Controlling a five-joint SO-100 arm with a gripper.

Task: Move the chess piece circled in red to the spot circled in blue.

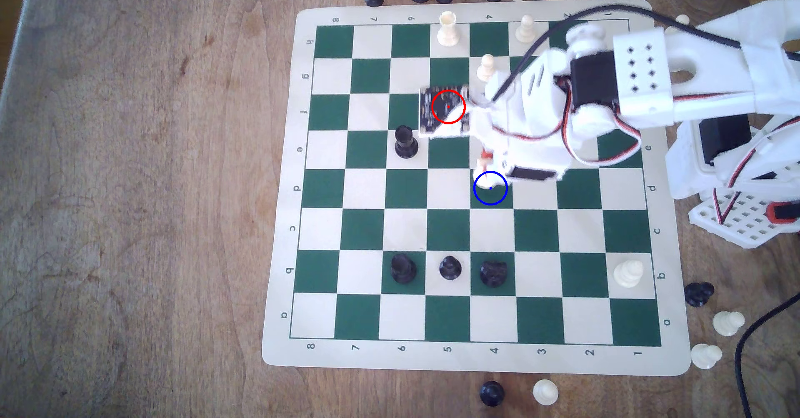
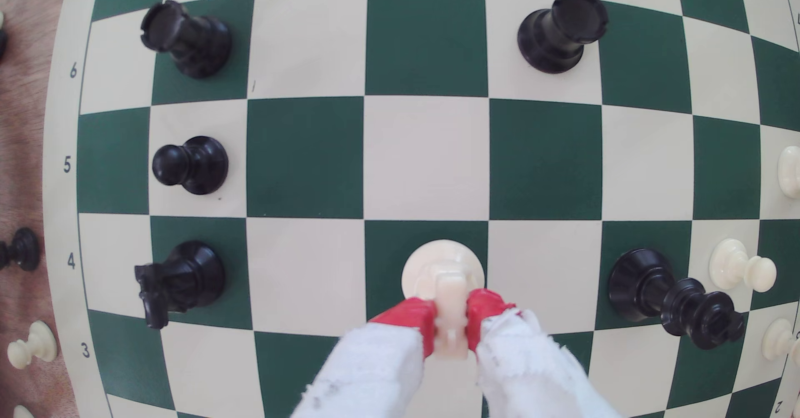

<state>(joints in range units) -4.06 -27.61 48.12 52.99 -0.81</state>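
I see the board (image 1: 436, 177) with my arm (image 1: 606, 93) reaching in from the exterior view's right. The gripper (image 2: 451, 310) has its red fingertips (image 2: 411, 314) closed on the top of the white piece (image 2: 443, 266). The piece stands over the blue spot (image 1: 495, 195), its round base inside that green square, toward the far edge as the exterior view shows it. I judge I'm placing: I'd lower straight down until the base sits flat, then open slowly so neither tip drags it. Its long axis stands upright, base down; which way the blocky top faces I cannot tell.
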